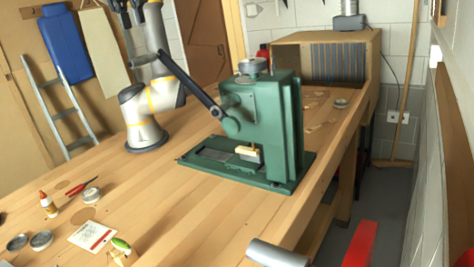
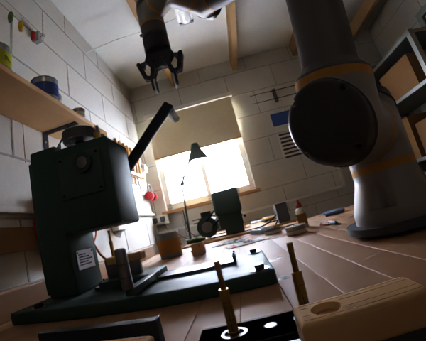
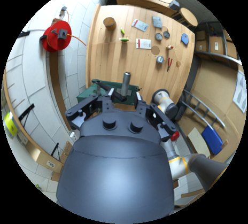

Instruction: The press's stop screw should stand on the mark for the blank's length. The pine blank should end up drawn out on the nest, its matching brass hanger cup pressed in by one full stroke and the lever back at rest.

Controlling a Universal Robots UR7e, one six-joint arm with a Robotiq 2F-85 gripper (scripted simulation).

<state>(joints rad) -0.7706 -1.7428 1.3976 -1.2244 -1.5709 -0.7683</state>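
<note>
My gripper [image 1: 130, 15] [image 2: 164, 85] [image 3: 124, 95] hangs open and empty, high above the grey grip of the lever [image 1: 144, 60] [image 2: 173, 116] [image 3: 125, 80], which slants up and away from the green press [image 1: 265, 121] [image 2: 82, 205]. The pine blank [image 1: 247, 150] sits on the nest under the press head. The stop screw's round knob [image 1: 252, 66] [image 2: 79, 134] stands on top of the press. Two brass hanger cups [image 2: 225, 298] [image 2: 296, 273] stand upright near the second side camera. A pale wooden block with a hole [image 2: 364, 310] lies beside them.
Behind the press stands a wooden cabinet [image 1: 329, 55] against the block wall. My own arm's base [image 1: 144, 127] rises left of the press. Small tins, pliers, a glue bottle and a card [image 1: 91, 236] lie at the bench's near end. A shelf [image 2: 26, 106] overhangs the press side.
</note>
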